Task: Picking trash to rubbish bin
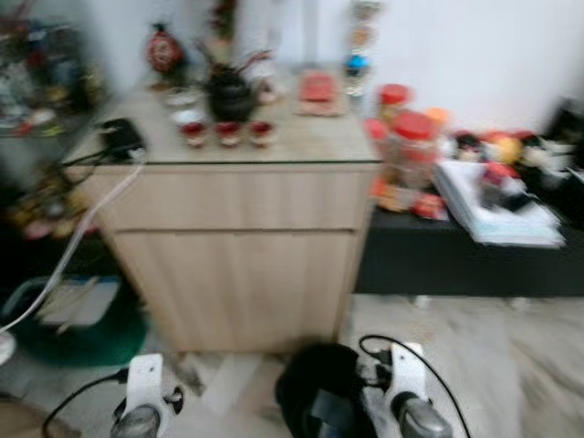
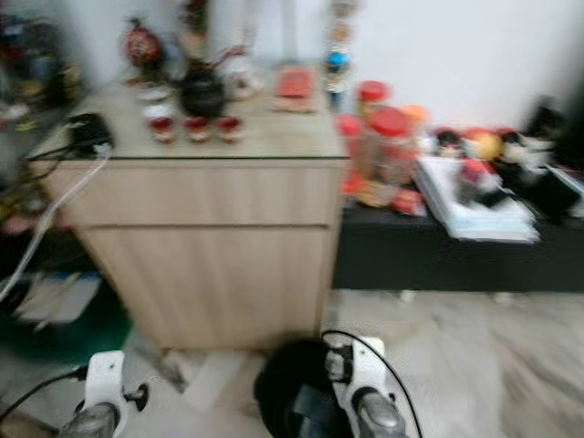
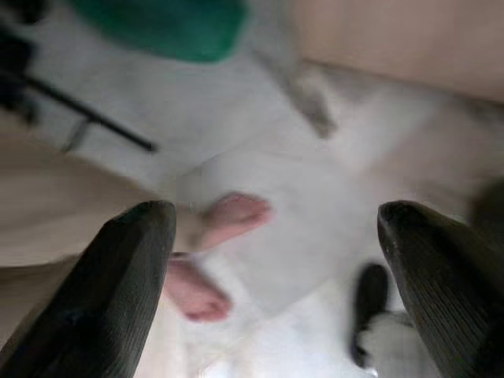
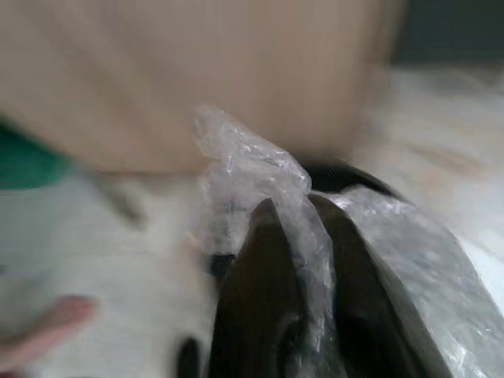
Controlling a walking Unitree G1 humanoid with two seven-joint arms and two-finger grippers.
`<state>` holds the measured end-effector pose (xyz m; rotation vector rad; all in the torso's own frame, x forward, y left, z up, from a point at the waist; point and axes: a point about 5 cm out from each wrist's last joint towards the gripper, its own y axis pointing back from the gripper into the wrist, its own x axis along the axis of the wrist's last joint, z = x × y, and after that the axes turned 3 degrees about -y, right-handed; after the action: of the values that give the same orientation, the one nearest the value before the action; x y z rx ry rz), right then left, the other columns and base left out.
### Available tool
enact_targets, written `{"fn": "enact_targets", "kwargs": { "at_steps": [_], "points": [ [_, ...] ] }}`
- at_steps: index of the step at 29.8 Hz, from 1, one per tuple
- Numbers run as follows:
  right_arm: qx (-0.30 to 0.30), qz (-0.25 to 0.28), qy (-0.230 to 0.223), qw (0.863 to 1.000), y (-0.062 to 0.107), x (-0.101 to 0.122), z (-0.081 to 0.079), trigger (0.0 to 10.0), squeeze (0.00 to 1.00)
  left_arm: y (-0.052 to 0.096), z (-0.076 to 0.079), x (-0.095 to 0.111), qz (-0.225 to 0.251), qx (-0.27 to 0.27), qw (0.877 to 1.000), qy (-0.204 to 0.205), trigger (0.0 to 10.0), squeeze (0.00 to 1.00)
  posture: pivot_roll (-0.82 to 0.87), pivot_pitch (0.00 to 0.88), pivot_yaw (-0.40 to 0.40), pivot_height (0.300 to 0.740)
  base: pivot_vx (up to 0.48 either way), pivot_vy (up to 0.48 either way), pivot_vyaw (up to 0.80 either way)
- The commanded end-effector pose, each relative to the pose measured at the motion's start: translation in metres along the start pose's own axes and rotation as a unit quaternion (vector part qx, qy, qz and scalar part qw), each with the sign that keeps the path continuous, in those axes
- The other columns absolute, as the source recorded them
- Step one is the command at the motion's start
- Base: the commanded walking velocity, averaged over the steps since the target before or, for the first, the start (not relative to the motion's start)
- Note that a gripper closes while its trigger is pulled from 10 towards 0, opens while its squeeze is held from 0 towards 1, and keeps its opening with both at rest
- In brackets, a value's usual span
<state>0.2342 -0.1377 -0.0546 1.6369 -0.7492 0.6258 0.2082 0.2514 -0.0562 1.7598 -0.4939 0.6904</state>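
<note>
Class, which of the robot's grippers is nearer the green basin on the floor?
Left. The left gripper hangs open close to the green basin at the cabinet's left foot. The right gripper, shut on a clear plastic bag, is further off, across the cabinet front.

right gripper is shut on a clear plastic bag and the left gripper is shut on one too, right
Half right. The right gripper is shut on the clear plastic bag, as the right wrist view shows. The left gripper is not: in the left wrist view its fingers stand wide apart with nothing between them, just floor beyond.
</note>
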Motion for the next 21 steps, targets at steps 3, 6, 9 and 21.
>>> {"fn": "enact_targets", "kwargs": {
  "at_steps": [3,6,9,21],
  "points": [
    [-0.005,-0.013,-0.003,1.000,0.004,-0.007,0.011,10.0,0.00,-0.001,0.011,0.008,0.014,-0.017,1.000,0.012,10.0,0.00,0.03,0.000,0.017,0.740,0.106,0.000,0.18],
    [-0.004,-0.014,-0.001,1.000,0.004,-0.007,0.011,10.0,0.00,-0.001,0.012,0.009,0.016,-0.017,1.000,0.014,10.0,0.00,0.03,0.000,0.014,0.740,0.000,0.000,0.00],
    [-0.005,-0.017,0.001,1.000,0.004,-0.007,0.012,10.0,0.00,-0.001,0.012,0.009,0.016,-0.017,1.000,0.014,10.0,0.00,0.03,0.000,0.009,0.740,0.000,0.000,0.00],
    [0.009,-0.011,0.013,1.000,-0.001,0.004,0.005,10.0,0.00,-0.001,0.016,0.009,0.016,-0.024,0.999,0.022,10.0,0.00,0.03,0.000,-0.011,0.740,0.000,0.000,0.00]
  ]
}}
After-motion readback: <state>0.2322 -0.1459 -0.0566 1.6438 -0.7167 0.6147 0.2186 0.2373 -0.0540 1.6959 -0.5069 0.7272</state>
